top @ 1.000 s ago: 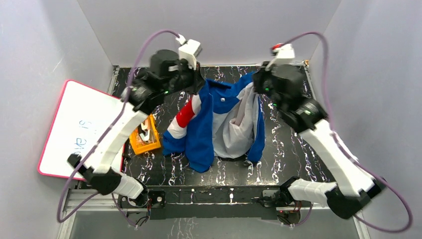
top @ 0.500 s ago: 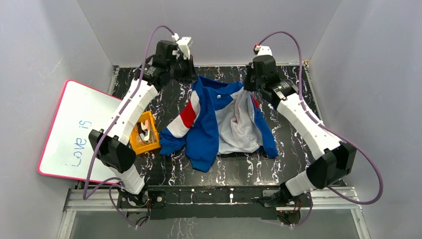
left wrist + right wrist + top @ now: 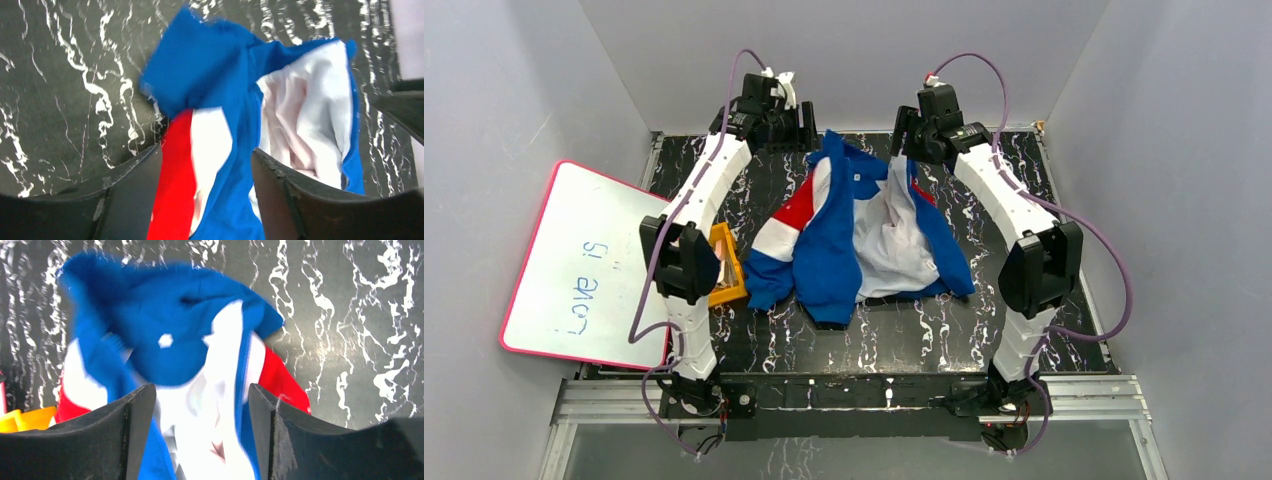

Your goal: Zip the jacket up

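Note:
The jacket (image 3: 829, 250) lies on the black marbled table (image 3: 984, 330) with its front open. It is royal blue with red and white stripes, and its white lining faces up in the middle. My left gripper (image 3: 812, 128) hovers open well above the jacket's far left shoulder. My right gripper (image 3: 899, 148) hovers open above the far right shoulder. In the left wrist view the jacket (image 3: 210, 85) shows below the open left gripper (image 3: 206, 150), with nothing pinched. The right wrist view is alike: blurred jacket (image 3: 165, 315) beneath the open right gripper (image 3: 201, 387). I cannot make out the zipper.
A pink-framed whiteboard (image 3: 574, 255) with blue writing leans at the left. A yellow-orange container (image 3: 724, 265) sits by the jacket's left sleeve, and its corner shows as a yellow edge (image 3: 25, 420) in the right wrist view. Grey walls enclose the table.
Both arms reached toward the far wall and came down. Both grippers went from shut on the jacket's shoulders to open, and the jacket dropped and spread on the table.

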